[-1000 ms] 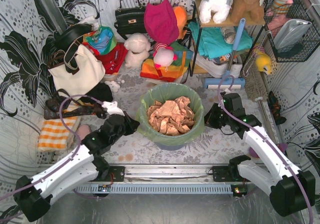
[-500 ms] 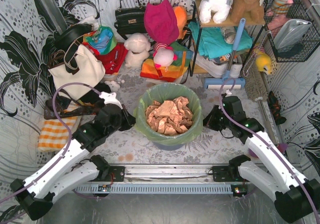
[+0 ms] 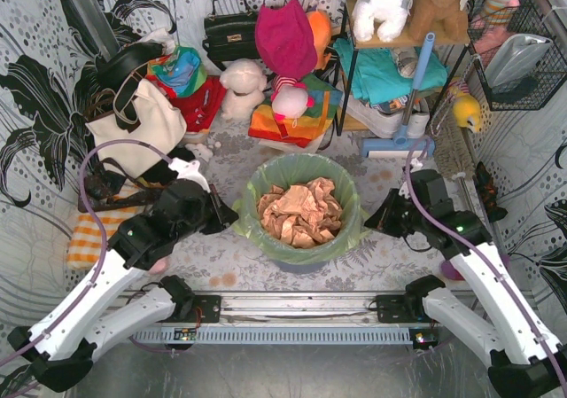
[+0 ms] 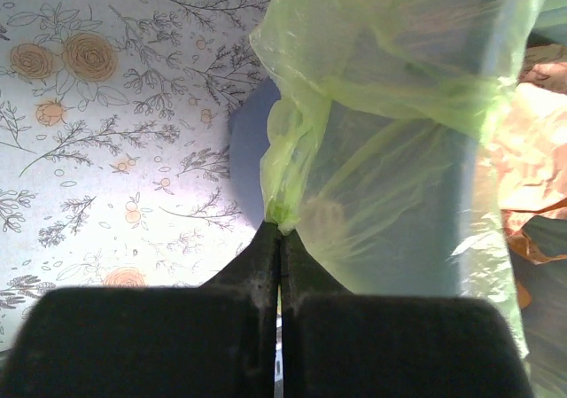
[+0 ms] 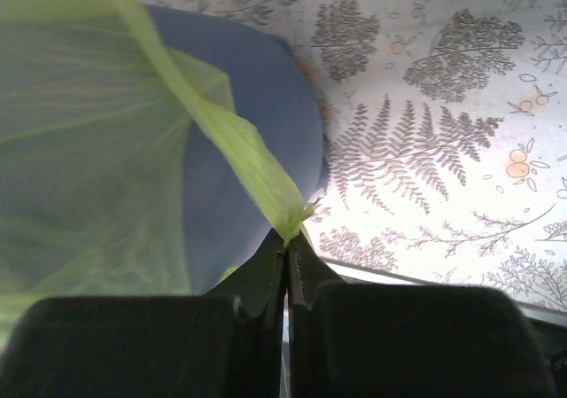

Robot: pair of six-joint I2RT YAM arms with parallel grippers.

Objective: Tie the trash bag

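Note:
The trash bag (image 3: 347,205) is thin light-green plastic lining a blue-grey bin (image 3: 301,258), with crumpled brown paper (image 3: 299,210) inside. My left gripper (image 3: 232,215) is shut on the bag's left rim, pinching a bunched fold (image 4: 285,205) that rises from the fingertips (image 4: 266,247). My right gripper (image 3: 370,222) is shut on the bag's right rim, holding a stretched strip of plastic (image 5: 257,172). In the right wrist view the bin's blue wall (image 5: 266,88) shows behind the film.
A cream tote bag (image 3: 142,132) with black straps stands back left, over an orange checked cloth (image 3: 93,238). Plush toys, a black handbag (image 3: 232,30) and a shelf rack (image 3: 390,79) crowd the back. A wire basket (image 3: 518,52) hangs at right. A metal rail (image 3: 301,308) runs along the near edge.
Both arms have lifted and drawn slightly outward, pulling the bag's rim up and away from the bin on each side. Both grippers have stayed shut on the plastic.

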